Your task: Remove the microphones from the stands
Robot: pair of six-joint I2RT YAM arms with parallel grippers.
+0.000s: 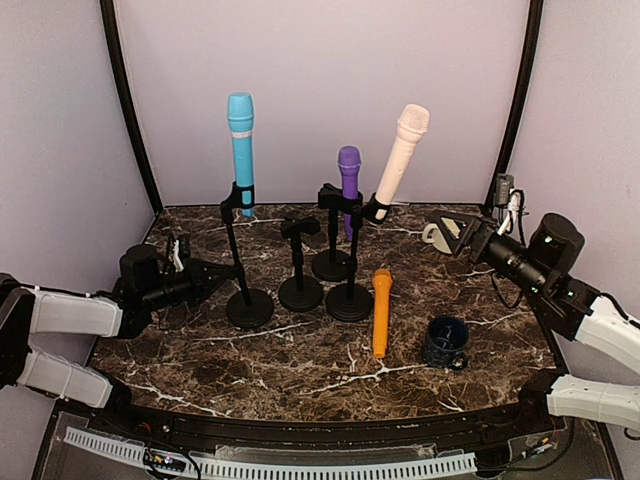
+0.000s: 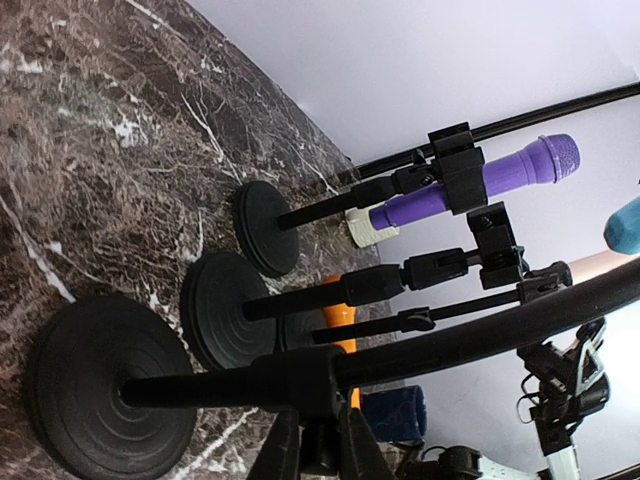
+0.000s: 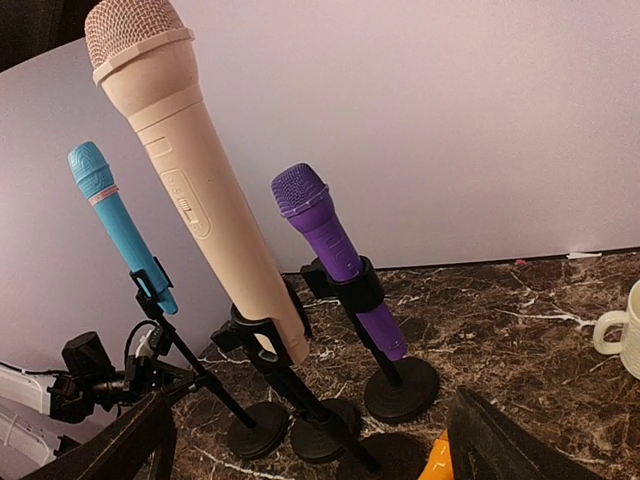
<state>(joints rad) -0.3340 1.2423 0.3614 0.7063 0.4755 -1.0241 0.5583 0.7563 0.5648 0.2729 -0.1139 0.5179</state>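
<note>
Looks like the bracing step. Pinching the stand [image 1: 234, 255] pole narrow with the left gripper [image 1: 212, 273], keeping the right gripper [image 1: 448, 236] spread wide, well off to the side. Got the blue microphone [image 1: 241, 140] clipped upright there. Next: swing right over, grab it, pull straight up.

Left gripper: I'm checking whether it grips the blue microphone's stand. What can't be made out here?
Left gripper: left wrist view, the bottom edge cuts its fingers, so its hold on the stand pole is unclear; top view, too small and dark.
Blue microphone: left wrist view, cut by the right edge.
Orange microphone: left wrist view, partly behind stand poles.
</note>
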